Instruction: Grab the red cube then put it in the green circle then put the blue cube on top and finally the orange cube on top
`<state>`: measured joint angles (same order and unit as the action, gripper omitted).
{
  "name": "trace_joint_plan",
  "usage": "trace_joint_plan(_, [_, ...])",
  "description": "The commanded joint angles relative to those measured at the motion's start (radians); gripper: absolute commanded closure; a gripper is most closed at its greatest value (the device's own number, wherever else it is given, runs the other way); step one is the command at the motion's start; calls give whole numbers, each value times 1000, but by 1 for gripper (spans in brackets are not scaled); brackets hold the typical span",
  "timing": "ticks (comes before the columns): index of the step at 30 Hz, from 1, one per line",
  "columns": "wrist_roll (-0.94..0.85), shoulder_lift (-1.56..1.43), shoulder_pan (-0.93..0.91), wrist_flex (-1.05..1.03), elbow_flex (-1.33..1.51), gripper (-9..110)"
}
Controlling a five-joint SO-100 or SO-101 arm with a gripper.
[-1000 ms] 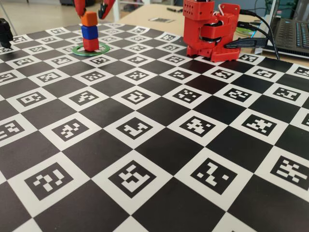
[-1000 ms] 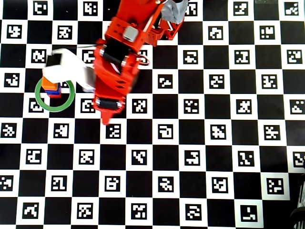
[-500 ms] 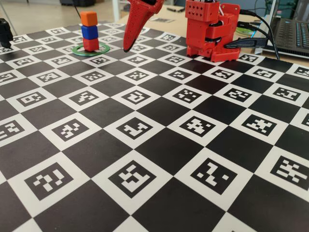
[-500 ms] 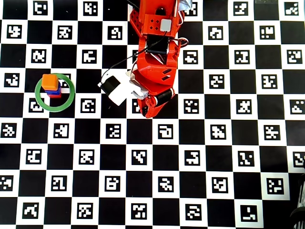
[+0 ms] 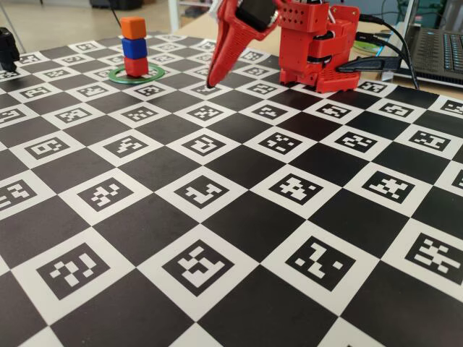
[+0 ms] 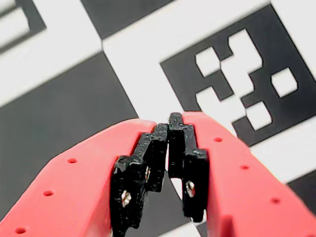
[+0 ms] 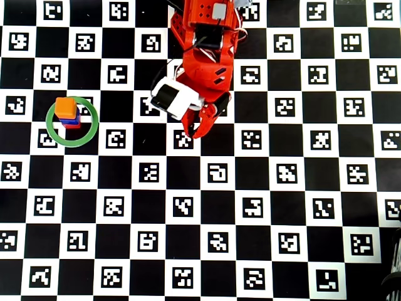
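Pincer (image 7: 195,133) closed, empty, tip near surface (image 7: 250,207). Finished stack, orange cube (image 7: 64,106) topmost, sits inside green circle (image 7: 72,123), well apart leftward in overhead view.

Red 3D-printed arm (image 7: 203,56) with black motors, a white wrist camera block (image 7: 173,98) and black-padded fingertips (image 6: 148,163)
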<state>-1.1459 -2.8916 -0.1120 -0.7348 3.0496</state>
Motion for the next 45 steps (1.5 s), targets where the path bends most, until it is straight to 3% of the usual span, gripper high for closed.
trace_joint_plan(1, [-44,-137,28,-69,32,107])
trace_joint_plan(6, [-147,-298,80,-190,117,107])
trace_joint_plan(20, [-178,-468,106,-574,120,107])
trace_joint_plan(45, [-229,-468,104,-617,120,106])
